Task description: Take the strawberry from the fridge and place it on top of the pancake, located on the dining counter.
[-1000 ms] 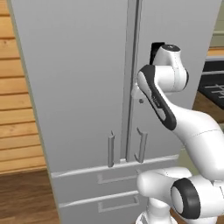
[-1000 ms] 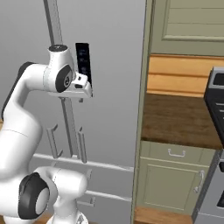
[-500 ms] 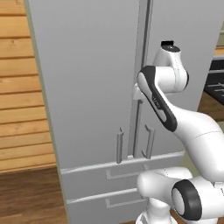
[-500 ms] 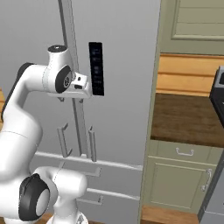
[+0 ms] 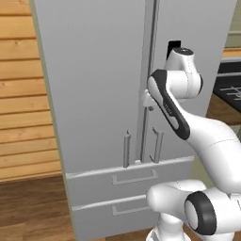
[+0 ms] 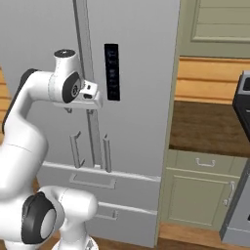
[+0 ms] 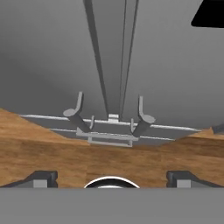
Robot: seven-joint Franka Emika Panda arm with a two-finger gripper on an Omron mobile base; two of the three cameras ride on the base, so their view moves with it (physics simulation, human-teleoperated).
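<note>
While the fridge [image 5: 94, 94] stands closed, the strawberry presumably inside and unseen, I hold my gripper [image 7: 109, 177] spread wide and empty before the door seam, ready to take a handle [image 7: 144, 114].

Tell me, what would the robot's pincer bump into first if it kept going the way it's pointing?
Probably the fridge. The open pincer faces the closed doors, around the middle seam above the two handles. How far off is hard to tell.
</note>
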